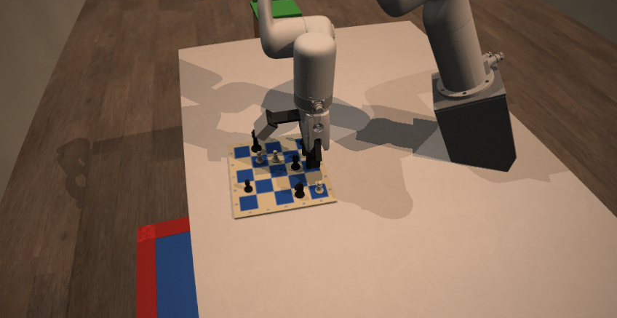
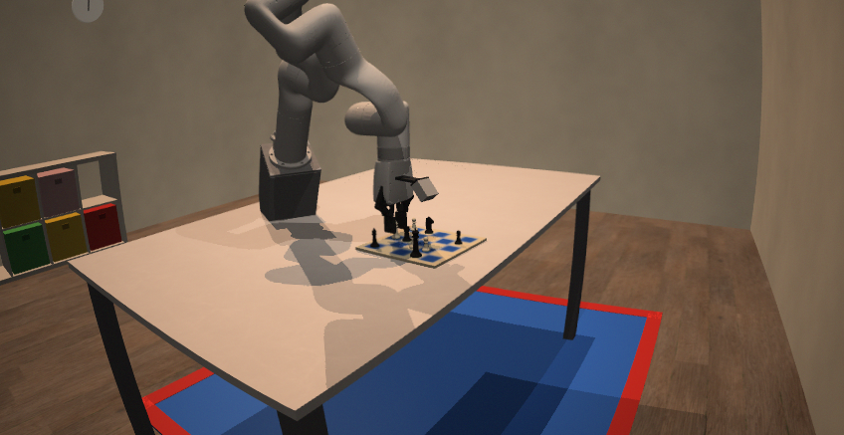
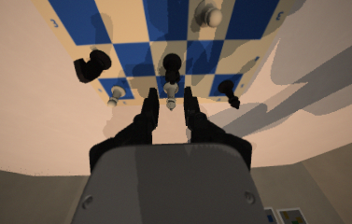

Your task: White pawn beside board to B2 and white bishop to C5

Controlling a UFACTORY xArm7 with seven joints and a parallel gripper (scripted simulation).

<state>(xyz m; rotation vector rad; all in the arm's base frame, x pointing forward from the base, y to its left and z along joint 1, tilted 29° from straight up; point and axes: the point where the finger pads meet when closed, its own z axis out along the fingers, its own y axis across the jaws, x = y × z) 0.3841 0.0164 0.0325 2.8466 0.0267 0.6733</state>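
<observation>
A chessboard (image 1: 255, 213) (image 2: 384, 254) (image 3: 60, 32) with flat blue and cream squares and a pale wooden-looking rim is being supported by a smooth, pale tabletop (image 1: 389, 249) (image 2: 237, 295) (image 3: 19, 126). A glossy-looking white bishop (image 2: 397, 233) (image 3: 171, 97), slim and pointed, is being stood upright on a blue square in the middle of the chessboard's robot-side row. The gripper (image 1: 312, 165) (image 2: 394, 229) (image 3: 171, 95) is being held released around it, the dark, angular fingers being parted on both sides. Near the chessboard's opposite side, a round-headed white pawn (image 1: 259, 157) (image 2: 425, 243) is being kept upright; whether its square is B2 is not being made readable. A matte black knight (image 1: 299, 190) (image 2: 429, 225) (image 3: 91, 65) is being shown by all views on the chessboard. The bishop is being hidden from the top view by the gripper, while the gap at its sides is being revealed by the wrist view. The tall black king (image 1: 255, 142) (image 2: 415, 245) on the chessboard is being shown only by the top and exterior views.
</observation>
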